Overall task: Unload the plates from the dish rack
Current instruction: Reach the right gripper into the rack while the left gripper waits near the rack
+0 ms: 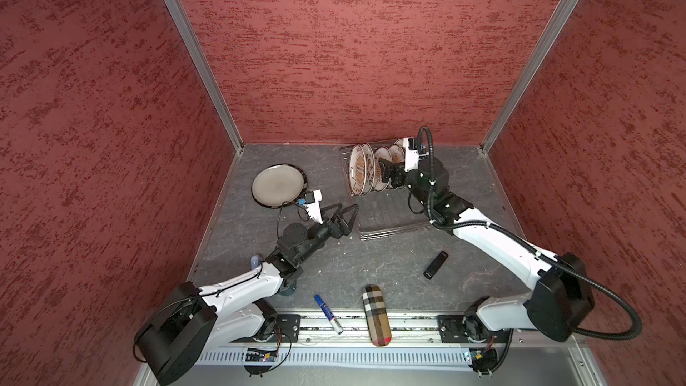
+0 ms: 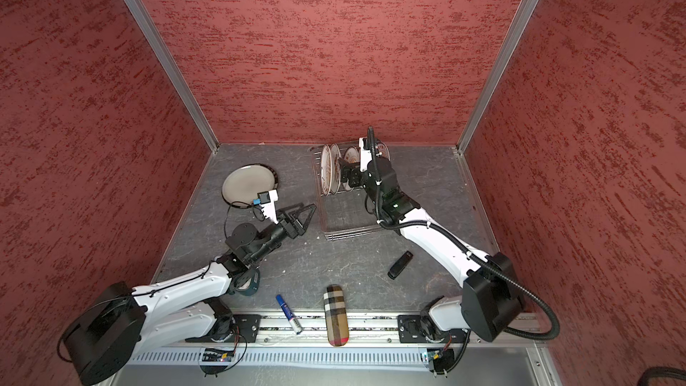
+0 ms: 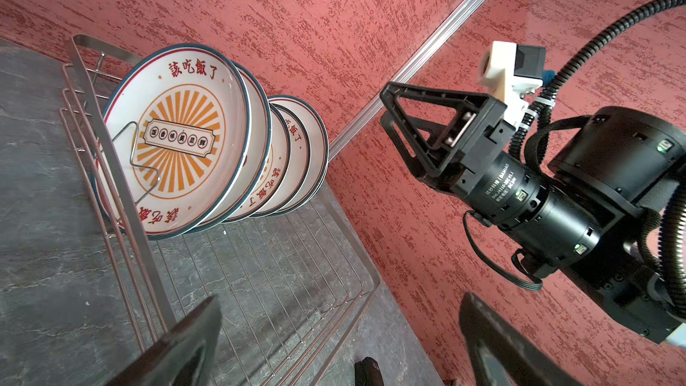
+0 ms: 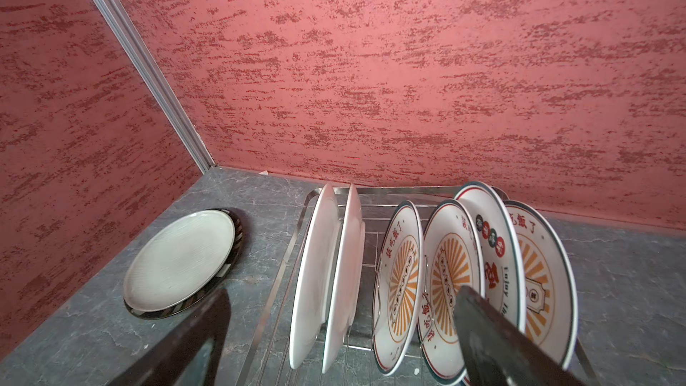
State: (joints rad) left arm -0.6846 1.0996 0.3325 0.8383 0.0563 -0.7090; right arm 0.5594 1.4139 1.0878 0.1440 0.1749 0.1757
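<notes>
Left fingers (image 3: pixel 178 347): wide open, empty, beside dish rack (image 1: pixel 393 233).
Right fingers (image 4: pixel 493 336): spread at racked plates (image 4: pixel 401 284), gripping none.
Grey plate (image 1: pixel 278 185): flat on surface (image 1: pixel 371 261).

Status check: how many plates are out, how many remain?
Done: one grey plate lies flat on the table. In hand: nothing; the right gripper is open at the plates in the dish rack, the left gripper open beside it. Left: all six plates there.
</notes>
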